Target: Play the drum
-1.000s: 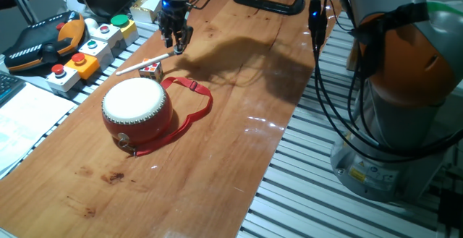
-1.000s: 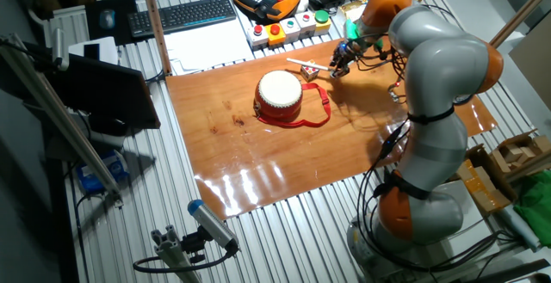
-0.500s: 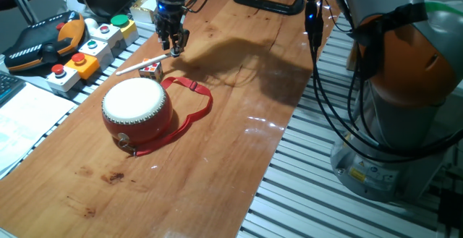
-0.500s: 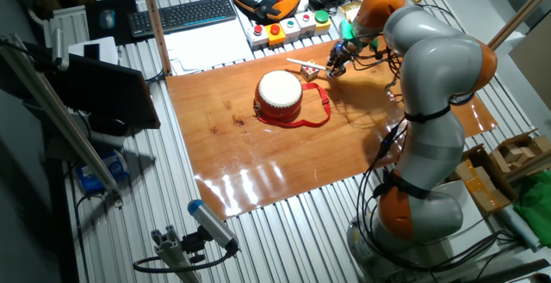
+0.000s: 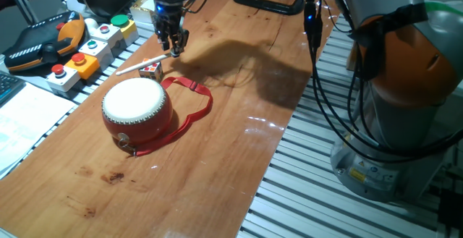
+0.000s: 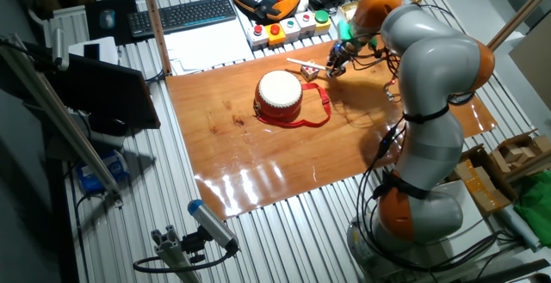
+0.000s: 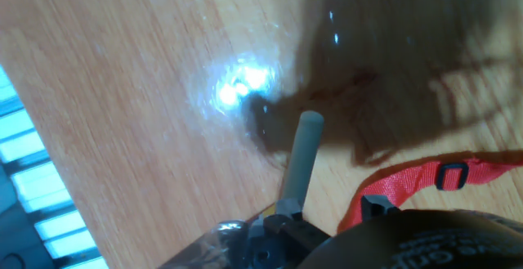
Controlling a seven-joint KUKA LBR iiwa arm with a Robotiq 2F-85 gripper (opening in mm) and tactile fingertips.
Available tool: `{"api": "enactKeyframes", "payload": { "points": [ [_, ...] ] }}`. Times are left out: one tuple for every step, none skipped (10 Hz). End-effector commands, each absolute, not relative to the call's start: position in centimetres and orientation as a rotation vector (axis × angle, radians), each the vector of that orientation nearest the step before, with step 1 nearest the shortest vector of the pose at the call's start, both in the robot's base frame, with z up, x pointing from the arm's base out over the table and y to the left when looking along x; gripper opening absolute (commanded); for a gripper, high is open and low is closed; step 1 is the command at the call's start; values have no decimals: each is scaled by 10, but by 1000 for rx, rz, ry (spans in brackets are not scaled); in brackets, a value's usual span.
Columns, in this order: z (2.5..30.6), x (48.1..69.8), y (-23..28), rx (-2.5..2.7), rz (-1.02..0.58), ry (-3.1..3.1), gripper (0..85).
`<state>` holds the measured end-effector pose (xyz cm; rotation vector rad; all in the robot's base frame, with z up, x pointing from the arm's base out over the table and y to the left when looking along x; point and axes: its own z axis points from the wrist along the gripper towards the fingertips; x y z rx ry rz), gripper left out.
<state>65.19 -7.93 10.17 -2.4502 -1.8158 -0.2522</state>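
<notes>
The drum (image 5: 136, 106), red-bodied with a cream head, sits left of centre on the wooden board (image 5: 239, 144), and its red strap (image 5: 197, 99) loops out to the right. The other fixed view shows the drum (image 6: 280, 94) mid-board. A pale stick (image 5: 141, 64) lies behind it, across the top of a small patterned cube (image 5: 150, 69). My gripper (image 5: 173, 48) hangs low over the stick's far end with its fingers slightly apart. In the hand view the stick (image 7: 298, 163) runs up from between the blurred fingers, with the strap (image 7: 409, 183) to the right. Nothing is lifted.
A button box (image 5: 87, 50) and an orange teach pendant (image 5: 36, 39) sit just left of the board. A black clamp (image 5: 268, 3) grips the board's far edge. Cables (image 5: 318, 86) hang along the right edge. A keyboard (image 6: 185, 15) lies on the slatted table beyond.
My gripper has shifted slightly left and back, settling over the stick's end. The drum, stick and cube have not moved.
</notes>
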Motion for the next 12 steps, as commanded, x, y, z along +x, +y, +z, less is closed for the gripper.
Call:
{"api": "enactKeyframes", "payload": {
  "points": [
    [102, 652, -80, -2448, -231, -1810, 440],
    [102, 652, -80, -2438, -228, -1797, 437],
    [102, 652, -80, -2427, -243, -1777, 437],
    [102, 652, -80, -2430, -263, -1765, 437],
    [102, 652, -80, -2436, -275, -1768, 437],
    [102, 652, -79, -2446, -271, -1769, 437],
    [101, 654, -79, -2460, -282, -1755, 437],
    [98, 659, -81, -2469, -284, -1747, 437],
    [97, 662, -83, -2476, -285, -1749, 440],
    [96, 662, -83, -2479, -296, -1749, 440],
    [97, 663, -83, -2483, -302, -1740, 440],
    [95, 665, -83, -2485, -303, -1735, 440]
  ]
}}
